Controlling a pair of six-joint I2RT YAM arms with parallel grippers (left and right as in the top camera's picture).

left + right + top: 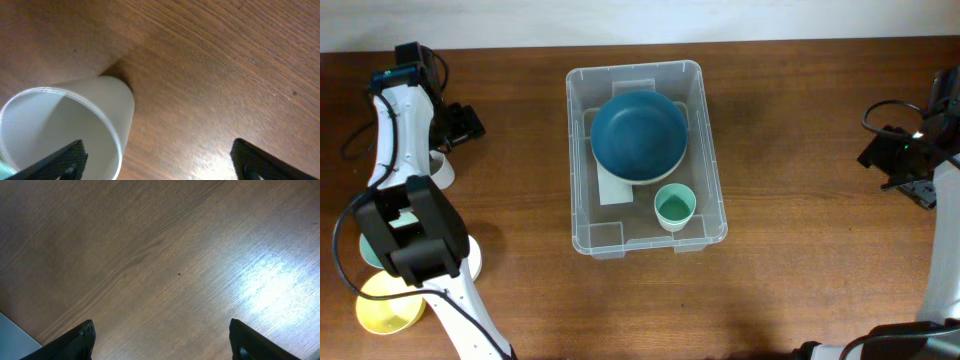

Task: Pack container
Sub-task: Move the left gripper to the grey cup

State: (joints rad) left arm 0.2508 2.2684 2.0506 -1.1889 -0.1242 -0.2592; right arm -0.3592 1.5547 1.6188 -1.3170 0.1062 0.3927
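I see the large clear plastic rectangular bin [582, 170] mid-way along the brown wooden counter [800, 250], holding a dark blue round bowl [638, 135] and a small green cup [674, 207], while my left claw [160, 157] stands spread wide by a white plastic cup [100, 110] and my right claw [162, 337] gapes over the wood.

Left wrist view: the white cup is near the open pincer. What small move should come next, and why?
Probably shift the left pincer toward the white cup until its wall sits between the open jaws. The cup is off to one side, ungripped, outside the bin, which already holds a blue bowl and a green cup.
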